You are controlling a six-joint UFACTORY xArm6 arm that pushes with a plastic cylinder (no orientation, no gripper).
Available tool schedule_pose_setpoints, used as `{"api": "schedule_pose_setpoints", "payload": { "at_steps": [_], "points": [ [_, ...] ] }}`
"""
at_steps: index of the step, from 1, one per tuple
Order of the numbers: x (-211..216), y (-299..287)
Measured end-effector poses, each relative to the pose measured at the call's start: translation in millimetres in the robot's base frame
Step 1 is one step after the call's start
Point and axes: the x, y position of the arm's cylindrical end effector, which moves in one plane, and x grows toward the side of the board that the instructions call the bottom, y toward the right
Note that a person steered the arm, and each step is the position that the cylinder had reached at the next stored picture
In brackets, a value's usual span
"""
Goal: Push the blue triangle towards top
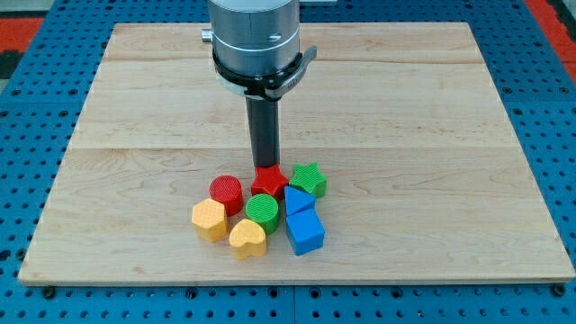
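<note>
The blue triangle [297, 199] sat at the right side of the cluster, touching the blue cube [305, 232] nearer and the green star [309, 179] farther right. My tip [265, 167], no jaws, met the red star [268, 182]. Pushing seemed unstarted.
</note>
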Motion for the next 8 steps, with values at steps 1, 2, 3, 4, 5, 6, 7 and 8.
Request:
{"api": "schedule_pose_setpoints", "payload": {
  "at_steps": [1,2,3,4,5,6,7,8],
  "points": [
    [0.0,0.0],
    [-0.1,0.0],
    [-17.5,17.2],
    [-49.5,75.1],
    [-31.0,146.2],
    [35.9,141.8],
    [99.9,113.5],
    [117.2,51.5]
  ]
}}
